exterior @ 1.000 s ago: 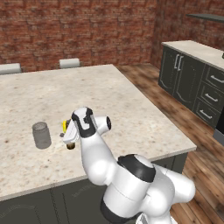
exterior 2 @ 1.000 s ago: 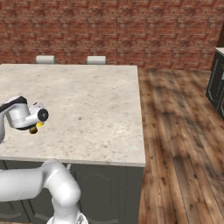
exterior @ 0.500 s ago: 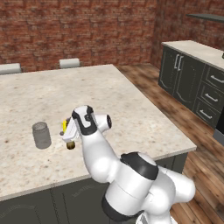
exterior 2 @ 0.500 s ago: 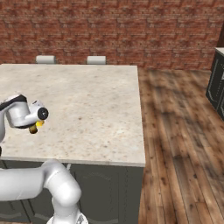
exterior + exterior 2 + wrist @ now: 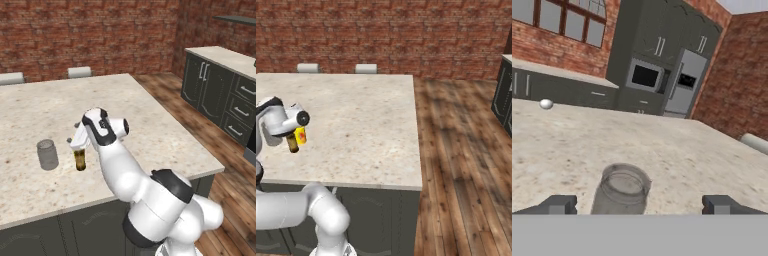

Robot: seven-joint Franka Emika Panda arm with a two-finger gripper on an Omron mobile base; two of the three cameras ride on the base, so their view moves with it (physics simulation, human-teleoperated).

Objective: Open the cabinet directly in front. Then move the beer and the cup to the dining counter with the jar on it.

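In the left base view, the beer (image 5: 80, 159) is seen upright on the dining counter (image 5: 165, 135), near the jar (image 5: 47, 154). In the right base view, the cup (image 5: 300, 135) is seen beside the beer. In the hand view, the gripper (image 5: 639, 205) is seen spread wide and empty; the bottle could be toppled by the wrist on retreat.

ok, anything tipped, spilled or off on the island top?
Nothing stands out. The beer, the cup and the jar all stand upright on the dining counter, with no spill.
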